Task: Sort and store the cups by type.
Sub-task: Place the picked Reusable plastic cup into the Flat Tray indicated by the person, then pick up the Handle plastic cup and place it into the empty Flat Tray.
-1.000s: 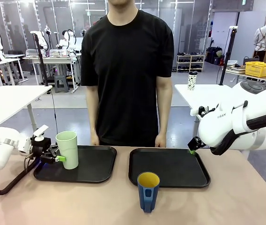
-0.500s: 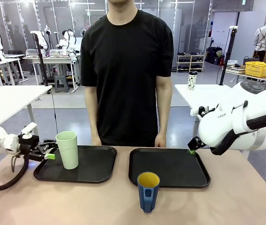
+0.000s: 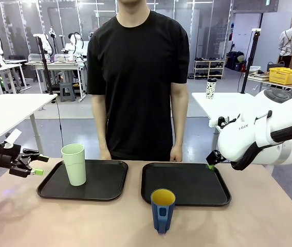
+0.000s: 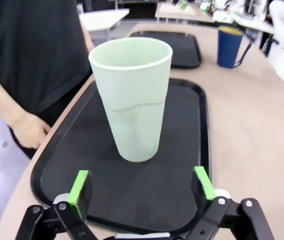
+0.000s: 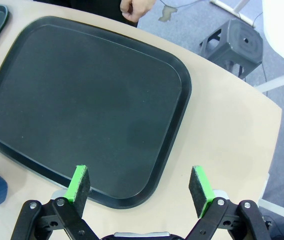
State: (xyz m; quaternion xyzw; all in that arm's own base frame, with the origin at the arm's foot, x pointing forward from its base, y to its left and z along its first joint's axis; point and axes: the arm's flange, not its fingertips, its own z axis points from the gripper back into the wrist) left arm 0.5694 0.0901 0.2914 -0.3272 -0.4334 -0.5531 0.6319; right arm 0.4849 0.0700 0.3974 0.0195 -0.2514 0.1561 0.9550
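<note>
The tumbler (image 3: 74, 164) is standing on the left tray (image 3: 107, 181), near its middle. Another tray (image 3: 187, 186) is lying just right of that tray. The handled cup (image 3: 162, 210) is standing on the table (image 3: 84, 226) off the right tray's front left corner, and a person (image 3: 138, 77) is standing behind it.

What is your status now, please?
Left gripper jaws open, apart from green tumbler, upright on left tray. Right gripper jaws open over right tray. Blue cup on table, nothing blocking.
</note>
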